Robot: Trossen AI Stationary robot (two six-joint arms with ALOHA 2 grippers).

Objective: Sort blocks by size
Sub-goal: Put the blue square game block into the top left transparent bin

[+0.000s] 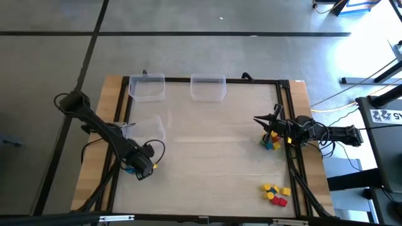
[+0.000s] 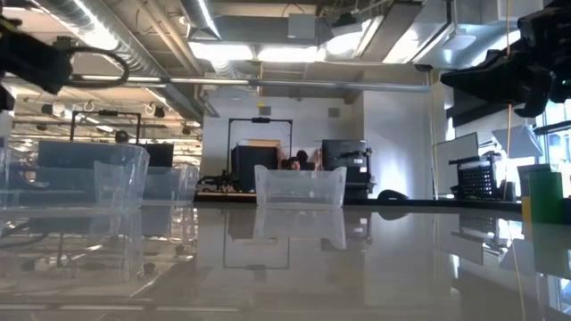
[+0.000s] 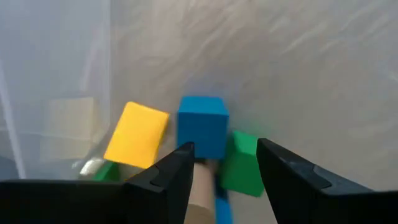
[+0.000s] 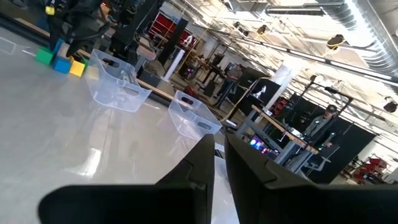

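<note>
Item: blocks, in three lots, placed by clock face on the overhead view.

Lot one, at 8 o'clock: we list a blue block (image 3: 202, 124) standing square, a yellow block (image 3: 137, 134) tilted just beside it, a green block (image 3: 242, 162) on its other side, and a tan block (image 3: 200, 190) nearer the camera. The left gripper (image 1: 143, 168) hangs over this lot, fingers spread apart, with the tan block low between them. We cannot tell whether they touch it.

Lot two, at 3 o'clock, against the table's right rail: a small heap (image 1: 271, 143) in which we make out yellow, red, blue and green. The right gripper (image 1: 264, 120) sits just beside it toward 12 o'clock. Its fingers are drawn together with only a slit between them, and we see nothing held.

Lot three, at 5 o'clock, near the corner: a scatter (image 1: 276, 193) of yellow and red pieces, well apart from both arms.

Surroundings: one clear bin (image 1: 146, 86) at 11 o'clock, a second bin (image 1: 208, 87) at 12 o'clock, and a third bin (image 1: 148, 129) at 9 o'clock near lot one. All rest on the pale table (image 1: 213, 163).
</note>
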